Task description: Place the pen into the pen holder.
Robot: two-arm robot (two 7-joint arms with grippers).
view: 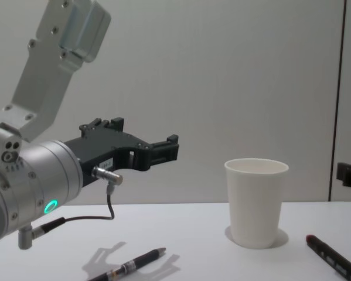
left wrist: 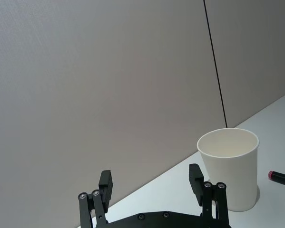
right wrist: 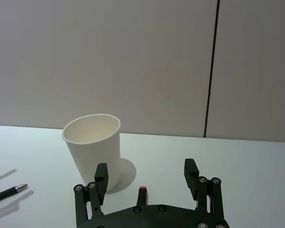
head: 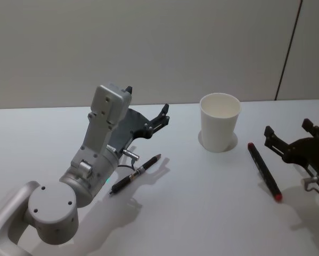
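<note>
Grasping is not yet begun: the left claw (head: 146,101) hangs open and empty above the black pen (head: 135,174), left of the pen holder (head: 219,125). The right claw (head: 288,128), also open, rests at the holder's right. Next it must descend and grip the pen.

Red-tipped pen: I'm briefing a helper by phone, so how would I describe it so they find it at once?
On the white table stands a paper cup. The red-tipped pen lies flat between it and the right gripper. It is thick and black with red ends, unlike the slim silver-tipped pen left of the cup.
</note>
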